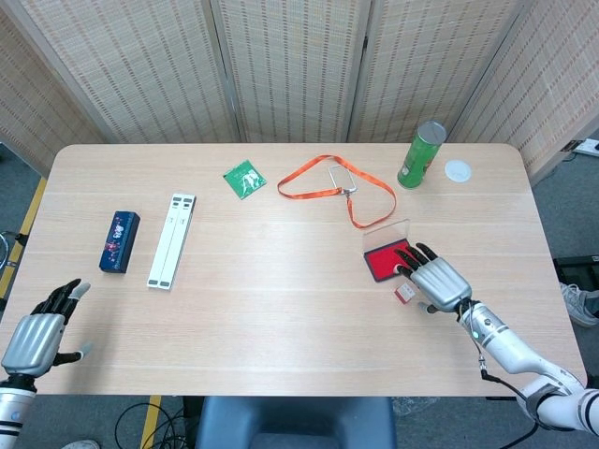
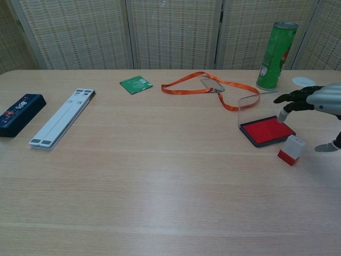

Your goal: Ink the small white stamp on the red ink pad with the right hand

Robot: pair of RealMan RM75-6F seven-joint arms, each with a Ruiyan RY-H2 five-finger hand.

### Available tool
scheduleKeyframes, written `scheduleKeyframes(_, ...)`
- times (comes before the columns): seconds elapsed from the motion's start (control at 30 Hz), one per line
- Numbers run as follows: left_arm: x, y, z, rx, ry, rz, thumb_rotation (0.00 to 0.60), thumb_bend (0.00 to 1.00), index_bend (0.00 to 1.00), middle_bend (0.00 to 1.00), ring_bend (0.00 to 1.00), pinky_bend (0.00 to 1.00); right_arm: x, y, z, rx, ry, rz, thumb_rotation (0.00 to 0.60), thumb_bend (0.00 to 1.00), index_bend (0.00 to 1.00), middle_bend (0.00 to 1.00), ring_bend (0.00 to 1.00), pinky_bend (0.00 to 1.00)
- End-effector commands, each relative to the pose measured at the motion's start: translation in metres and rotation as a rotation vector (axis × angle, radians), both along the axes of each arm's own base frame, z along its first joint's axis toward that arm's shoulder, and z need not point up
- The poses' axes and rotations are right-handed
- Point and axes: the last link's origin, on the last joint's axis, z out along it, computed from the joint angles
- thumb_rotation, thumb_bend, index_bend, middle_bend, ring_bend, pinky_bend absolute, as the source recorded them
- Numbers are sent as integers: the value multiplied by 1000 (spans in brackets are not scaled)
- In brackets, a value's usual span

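Small white stamp (image 2: 292, 149): stood upright on the table (image 1: 281, 281), red base down, just beside the near right corner of the red ink pad (image 2: 266, 130); not grasped. Ink pad: lid raised, red face exposed. Right hand (image 1: 432, 279): held just to the right of the stamp with fingers spread wide, nothing gripped. Left hand (image 1: 37, 329): parked at the near left table edge, fingers apart, empty. Progress: judged early; grasping, pressing on the pad and lifting are all left.
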Motion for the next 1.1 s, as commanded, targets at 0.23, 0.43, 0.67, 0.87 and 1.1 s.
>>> scheduleKeyframes(0.23, 0, 0, 1, 5, 0, 0, 600, 230, 0, 76, 111, 275, -6, -1, -4, 15, -3, -8, 600, 218, 210, 0, 0, 0)
scheduleKeyframes(0.43, 0, 0, -2, -6, 7, 1, 600, 231, 0, 76, 111, 275, -11, 0, -6, 21, 11, -14, 600, 218, 240, 0, 0, 0)
scheduleKeyframes(0.67, -1, 1, -3, -7, 8, 4, 600, 230, 0, 76, 111, 275, -14, -7, -10, 13, 2, -26, 600, 218, 291, 3, 0, 0)
scheduleKeyframes(0.87, 0, 1, -3, -10, 4, -2, 600, 230, 0, 76, 111, 275, -12, -12, -18, 25, -19, -39, 600, 219, 293, 4, 0, 0)
scheduleKeyframes(1.1, 0, 0, -1, -2, -2, -4, 600, 230, 0, 77, 111, 275, -10, -13, -23, 38, -21, -31, 600, 222, 297, 5, 0, 0)
